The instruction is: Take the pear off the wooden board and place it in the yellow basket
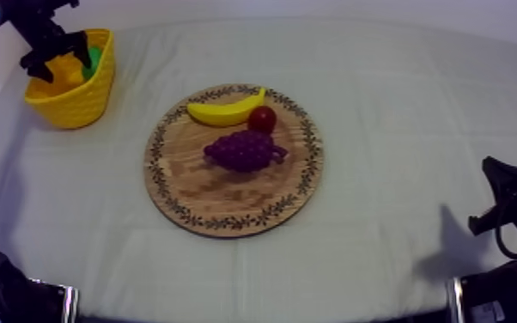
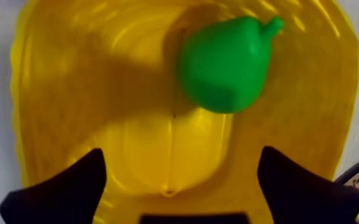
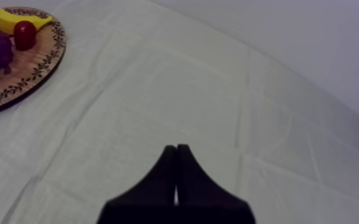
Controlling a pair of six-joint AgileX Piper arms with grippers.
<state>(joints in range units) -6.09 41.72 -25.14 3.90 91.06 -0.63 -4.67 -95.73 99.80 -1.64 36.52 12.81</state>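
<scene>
Left jaws wide above pear [image 2: 226, 62], loose in yellow basket [image 1: 73, 101]; right jaws closed, empty. Risk: left jaws catching rim on lift, tipping basket.

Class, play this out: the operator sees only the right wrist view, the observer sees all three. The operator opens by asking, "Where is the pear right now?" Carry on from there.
Observer: The pear lies inside the yellow basket.
Operator: Is the left pincer gripping it?
Observer: No. The left pincer is open above the basket, its fingers apart and clear of the pear.
Operator: Where does the basket stand?
Observer: In the top view it is at the far left corner of the table, apart from the wooden board.
</scene>
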